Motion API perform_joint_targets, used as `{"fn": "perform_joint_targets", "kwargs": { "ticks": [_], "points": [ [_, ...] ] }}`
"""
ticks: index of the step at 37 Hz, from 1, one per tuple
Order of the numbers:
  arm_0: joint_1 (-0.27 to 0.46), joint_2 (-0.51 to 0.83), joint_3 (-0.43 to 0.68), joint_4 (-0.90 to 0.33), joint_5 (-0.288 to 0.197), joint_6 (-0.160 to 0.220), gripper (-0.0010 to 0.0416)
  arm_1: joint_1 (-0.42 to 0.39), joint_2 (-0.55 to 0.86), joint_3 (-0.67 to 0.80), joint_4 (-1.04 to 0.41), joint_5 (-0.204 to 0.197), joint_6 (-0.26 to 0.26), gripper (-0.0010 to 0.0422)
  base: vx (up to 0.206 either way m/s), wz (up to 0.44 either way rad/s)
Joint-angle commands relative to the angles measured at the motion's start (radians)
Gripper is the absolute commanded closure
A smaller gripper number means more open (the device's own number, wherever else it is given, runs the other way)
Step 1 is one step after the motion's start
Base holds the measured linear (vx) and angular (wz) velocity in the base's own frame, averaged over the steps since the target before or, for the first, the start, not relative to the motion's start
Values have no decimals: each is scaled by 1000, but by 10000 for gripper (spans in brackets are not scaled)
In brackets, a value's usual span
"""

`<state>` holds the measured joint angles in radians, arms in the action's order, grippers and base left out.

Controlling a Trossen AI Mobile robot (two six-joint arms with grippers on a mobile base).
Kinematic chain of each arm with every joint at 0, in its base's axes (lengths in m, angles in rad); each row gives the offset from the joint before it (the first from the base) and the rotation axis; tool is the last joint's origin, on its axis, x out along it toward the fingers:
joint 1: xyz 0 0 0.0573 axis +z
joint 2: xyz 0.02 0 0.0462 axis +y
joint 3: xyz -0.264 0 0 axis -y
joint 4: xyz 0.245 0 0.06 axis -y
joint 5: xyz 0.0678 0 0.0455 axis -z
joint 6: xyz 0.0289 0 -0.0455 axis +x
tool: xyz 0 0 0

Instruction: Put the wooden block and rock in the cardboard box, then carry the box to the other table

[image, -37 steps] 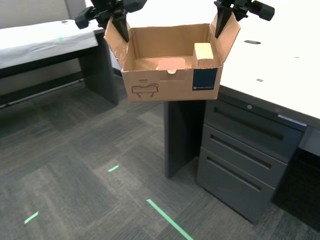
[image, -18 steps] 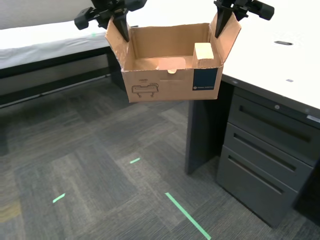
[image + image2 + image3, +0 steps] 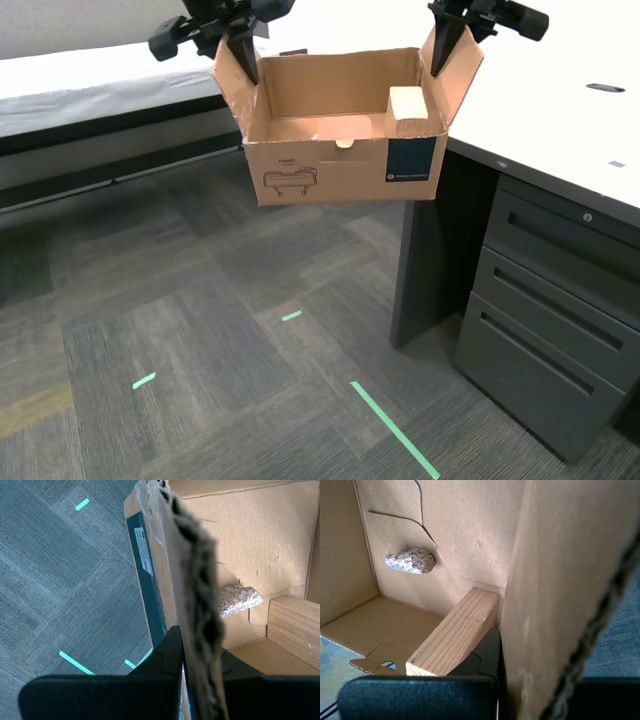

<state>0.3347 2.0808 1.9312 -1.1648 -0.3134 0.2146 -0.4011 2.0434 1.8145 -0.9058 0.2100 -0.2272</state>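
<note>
Grey carpet tiles [image 3: 200, 330] underfoot, crossed by strips of bright green tape [image 3: 395, 430]. At the exterior view's right, smooth off-white worktop [image 3: 560, 110] over dark drawers [image 3: 550, 300]. At that view's left, further back, whitish sheet-covered worktop [image 3: 80, 75].

Between the two, held in the air above the carpet and resting on neither worktop: brown corrugated cardboard box [image 3: 340, 160], open at the top, with a dark teal label and a black line drawing on its near face.

Clamped on the box's flap at the exterior view's right, my first claw [image 3: 440, 55]. Clamped on the opposite flap, my second claw [image 3: 243, 60].

Inside the box, against the wall under my first claw's flap: pale tan rectangular wooden block [image 3: 408, 108]. Apart from it on the box floor, close to the tab cutout: small lumpy speckled beige-pink rock [image 3: 410, 561].
</note>
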Motion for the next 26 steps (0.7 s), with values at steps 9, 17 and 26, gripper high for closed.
{"fn": "perform_joint_targets", "kwargs": {
  "ticks": [9, 17, 26],
  "points": [
    [0, -2, 1, -35, -8, -24, 406, -4, 0, 2, 0, 8, -75, 413, 28, 3],
    [0, -2, 1, -27, -8, -32, 406, -5, 0, 2, -7, 8, -90, 413, 90, 11],
    [-1, -2, 1, -23, -8, -32, 406, -13, 0, 1, -16, 8, -115, 413, 131, 1]
  ]
}}
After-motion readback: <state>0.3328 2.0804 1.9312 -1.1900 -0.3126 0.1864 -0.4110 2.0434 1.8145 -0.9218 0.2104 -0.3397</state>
